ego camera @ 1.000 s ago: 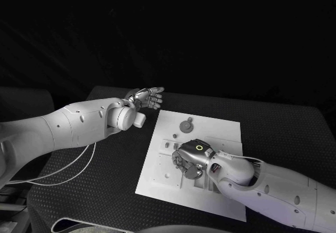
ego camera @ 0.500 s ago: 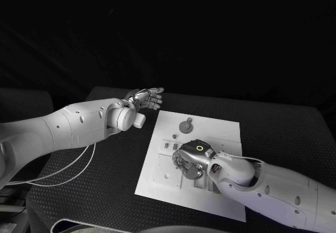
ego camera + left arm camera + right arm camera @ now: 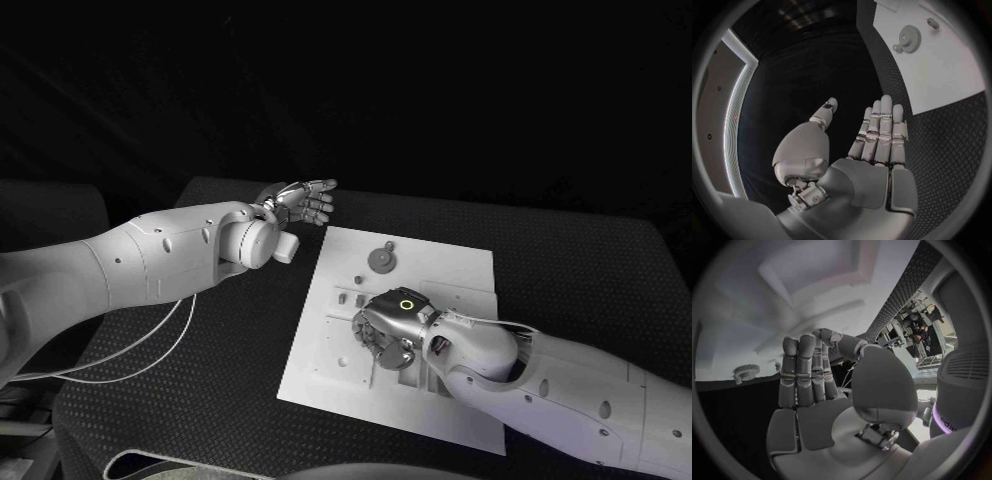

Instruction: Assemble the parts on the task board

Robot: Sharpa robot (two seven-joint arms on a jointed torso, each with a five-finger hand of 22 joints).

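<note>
I see the task board (image 3: pixel 433 268), a white rectangular plate, lying flat on the black worktop (image 3: pixel 216 380) and turned slightly askew to its edges. Near the board's far end a grey gear (image 3: pixel 382 259) lies flat, with a smaller round piece (image 3: pixel 388 245) just beyond it. From the left wrist I see the same gear (image 3: pixel 911 38) with a small piece (image 3: pixel 897 48) touching it and another small toothed piece (image 3: pixel 932 23) apart from it. The board's middle carries pale raised fixtures (image 3: pixel 346 297) that I cannot make out.
</note>
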